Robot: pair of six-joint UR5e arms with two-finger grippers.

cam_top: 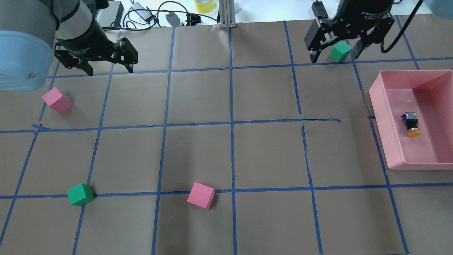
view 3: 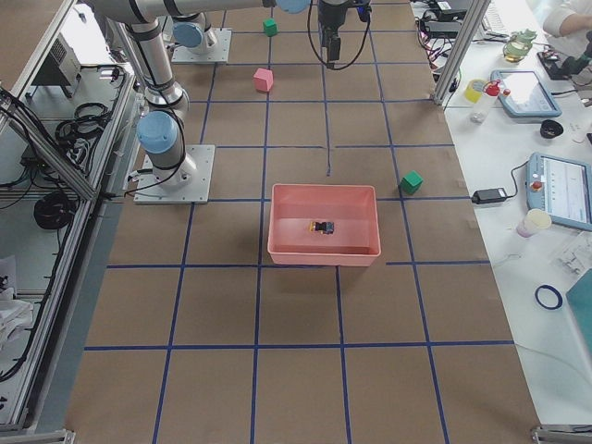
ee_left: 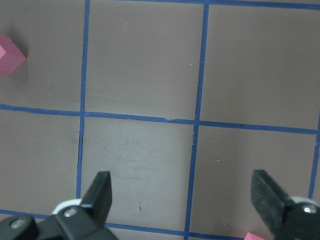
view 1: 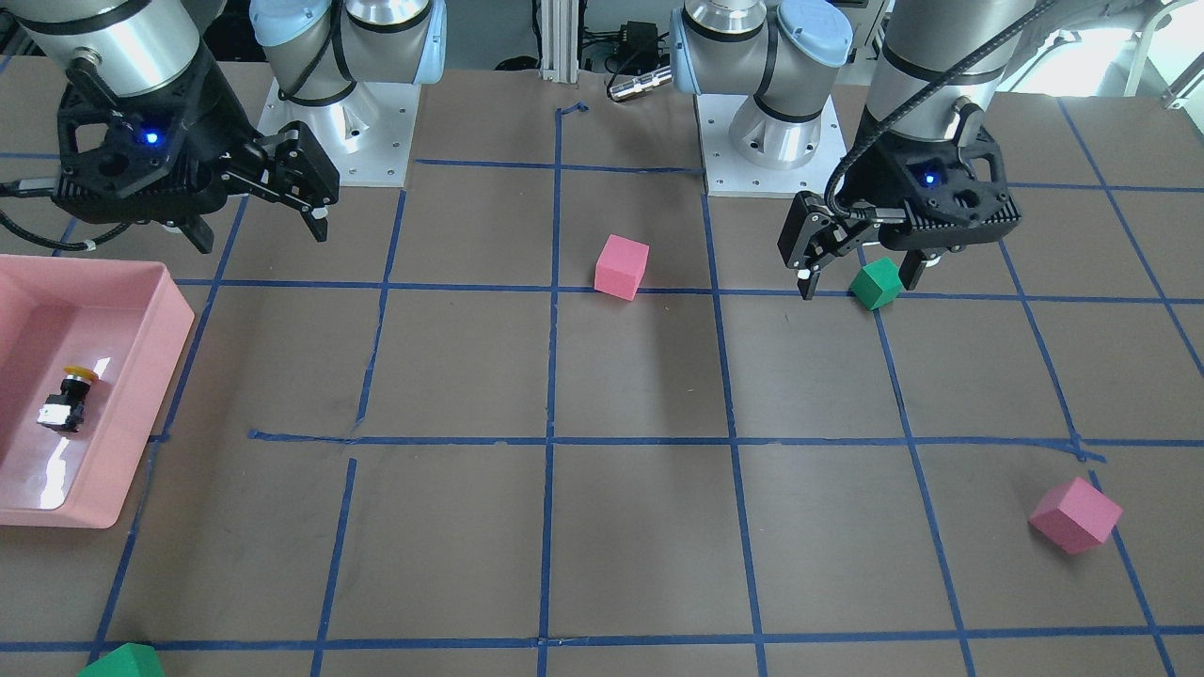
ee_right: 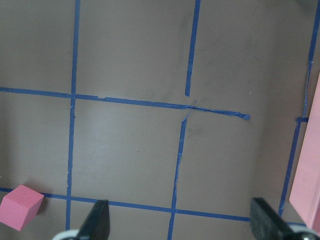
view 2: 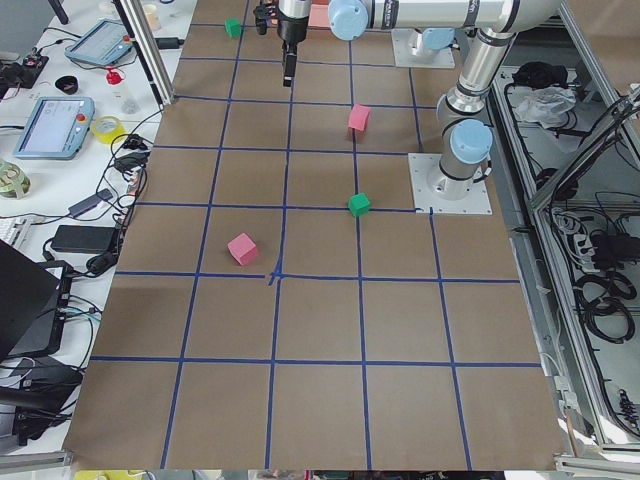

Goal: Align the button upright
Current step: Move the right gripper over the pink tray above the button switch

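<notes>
The button [view 1: 66, 400] lies on its side on the floor of the pink tray [view 1: 179, 320], at the table's end on my right. Its yellow cap points toward my base and its whitish block points away. It also shows in the overhead view [cam_top: 410, 124] and in the exterior right view [view 3: 323, 227]. My right gripper [cam_top: 334, 56] hangs open and empty high over the table, beside the tray and apart from it. My left gripper [cam_top: 109, 67] hangs open and empty over the table's left half. Both wrist views show spread fingers with nothing between them: left gripper [ee_left: 184, 192], right gripper [ee_right: 182, 217].
Two pink foam cubes [cam_top: 56, 100] [cam_top: 201, 195] and two green foam cubes [cam_top: 80, 194] [cam_top: 340, 51] lie on the brown, blue-taped table. The far green cube sits beyond my right gripper. The tray's rim [cam_top: 377, 95] has raised walls. Cables lie beyond the far edge.
</notes>
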